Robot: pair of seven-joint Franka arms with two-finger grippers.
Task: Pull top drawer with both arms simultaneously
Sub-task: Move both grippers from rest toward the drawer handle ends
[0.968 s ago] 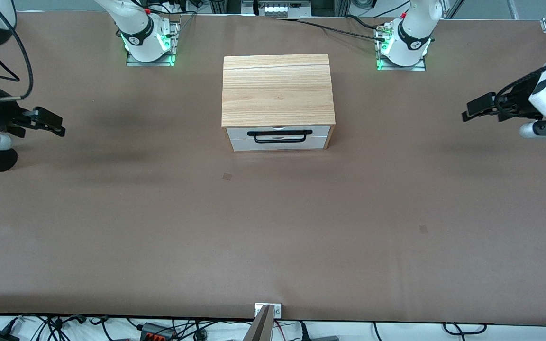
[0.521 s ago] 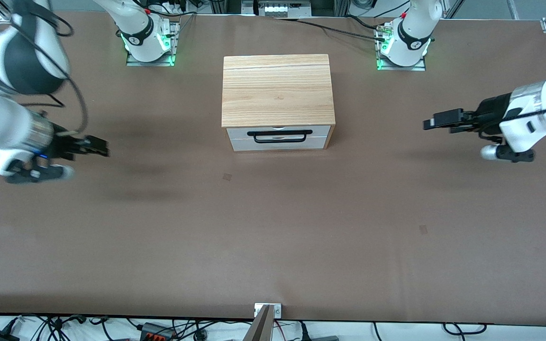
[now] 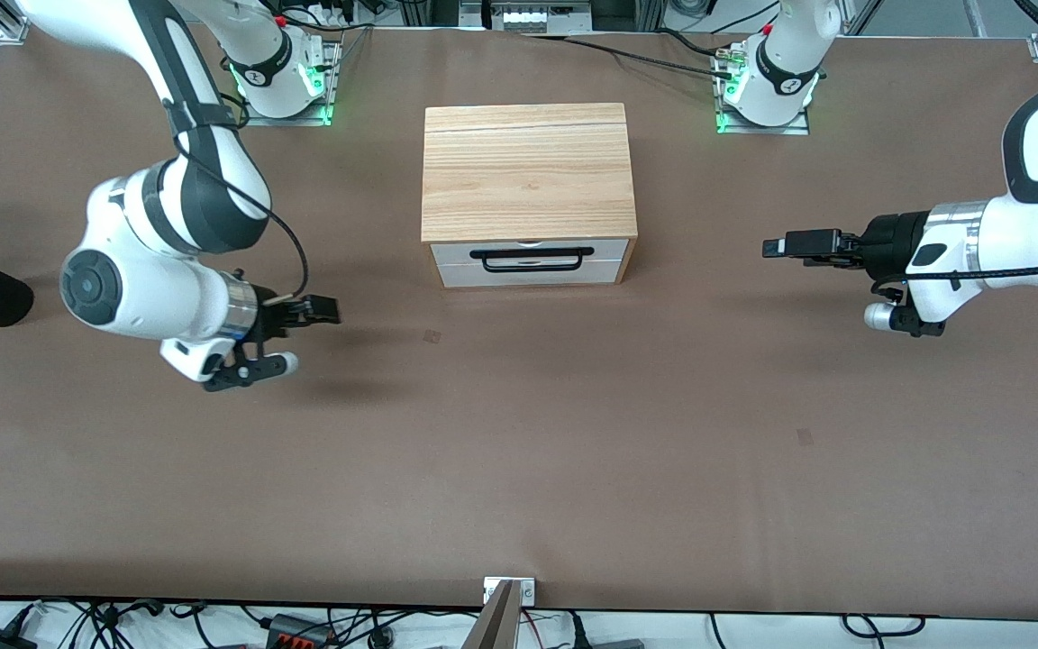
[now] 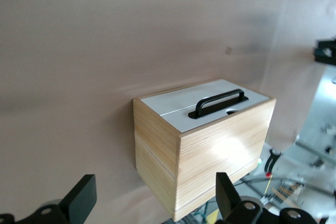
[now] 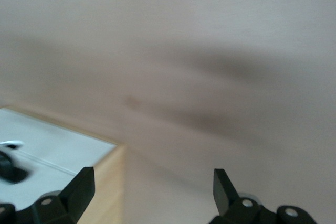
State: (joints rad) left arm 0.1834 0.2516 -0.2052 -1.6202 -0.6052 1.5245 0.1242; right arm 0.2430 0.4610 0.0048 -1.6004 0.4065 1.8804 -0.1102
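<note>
A light wooden box [image 3: 529, 171] with a plain wood-grain top is seen standing on the brown desk [image 3: 519, 451], midway between the two arm bases. Two white drawer fronts are stacked on the face turned toward the front camera. The top drawer [image 3: 532, 253], shallow and wide with a white front, is seen fully shut, flush with the box face. Its long black bar handle [image 3: 532, 260] is mounted across the middle of the front and is touched by nothing. The lower white drawer front [image 3: 532, 273] is likewise seen shut.

The left arm's black two-finger gripper [image 3: 787, 245] is held over bare desk toward the left arm's end, level with the drawer fronts and well apart from the box. It is pointed toward the box. Its fingers [image 4: 81, 198] are shown spread wide in the left wrist view, with nothing held between them; the box [image 4: 205, 145] and handle [image 4: 218, 103] are framed in the gap.

The right arm's black two-finger gripper [image 3: 321, 311] is held over bare desk toward the right arm's end, apart from the box, also pointed toward it. Its fingers [image 5: 79, 187] are shown spread wide in the right wrist view, nothing held. A corner of the box [image 5: 113, 182] and part of a white drawer front [image 5: 52, 148] are caught in that view, blurred.

A small dark mark [image 3: 432, 336] is seen on the desk, nearer the front camera than the box.
</note>
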